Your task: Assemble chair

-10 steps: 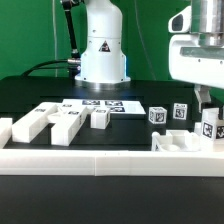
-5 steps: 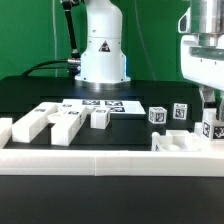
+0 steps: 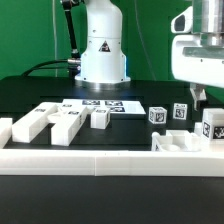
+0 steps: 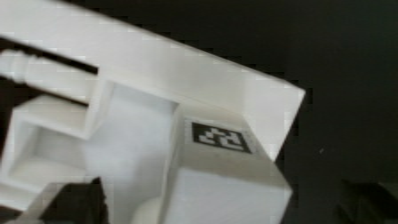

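My gripper point(image 3: 200, 97) hangs at the exterior view's right, just above a white tagged chair post point(image 3: 212, 125) and apart from it. The jaws stand wide and hold nothing. In the wrist view a white blocky part with a small black-and-white tag point(image 4: 222, 137) fills the picture close below the gripper point(image 4: 187, 205). A white chair slab point(image 3: 180, 142) lies in front of the post. Two more tagged blocks point(image 3: 158, 115) point(image 3: 180, 111) stand behind it. Three long white pieces point(image 3: 30, 123) point(image 3: 65, 125) point(image 3: 100, 117) lie at the left.
The marker board point(image 3: 103, 104) lies flat in front of the robot base point(image 3: 102, 50). A long low white rail point(image 3: 100, 155) runs along the front of the black table. A green wall stands behind.
The gripper stayed where it was and its jaws opened. The post below it and the other parts stayed in place.
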Motion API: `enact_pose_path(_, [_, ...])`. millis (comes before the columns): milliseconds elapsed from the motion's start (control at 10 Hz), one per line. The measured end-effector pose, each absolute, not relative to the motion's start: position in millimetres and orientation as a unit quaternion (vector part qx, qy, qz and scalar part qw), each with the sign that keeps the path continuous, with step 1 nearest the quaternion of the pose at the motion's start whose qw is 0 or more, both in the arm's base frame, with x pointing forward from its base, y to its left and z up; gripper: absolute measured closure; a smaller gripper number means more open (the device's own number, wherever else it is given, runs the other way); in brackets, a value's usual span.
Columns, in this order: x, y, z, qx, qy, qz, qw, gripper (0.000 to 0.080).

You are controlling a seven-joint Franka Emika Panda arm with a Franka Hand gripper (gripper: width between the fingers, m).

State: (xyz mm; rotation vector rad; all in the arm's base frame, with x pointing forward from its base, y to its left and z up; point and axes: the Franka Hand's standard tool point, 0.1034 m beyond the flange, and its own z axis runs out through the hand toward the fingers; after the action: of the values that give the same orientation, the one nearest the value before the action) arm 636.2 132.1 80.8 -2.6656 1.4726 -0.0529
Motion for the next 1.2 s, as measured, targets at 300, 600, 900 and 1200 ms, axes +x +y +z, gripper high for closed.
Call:
enact_pose_path(300, [635.7,131.5,78.5,-0.939,0.341,-0.025,0.041,0.015])
enact_pose_path(600, [636.3,131.3,79.0,-0.976,0.211,-0.03,0.036,0.015])
enact_pose_path(900, [637.8,127.9,79.9,-0.995,0.091,-0.035,0.028,0.015])
enact_pose_path(1200, [638.4,123.9,79.8,-0.999,-0.029,-0.038,0.017,0.015])
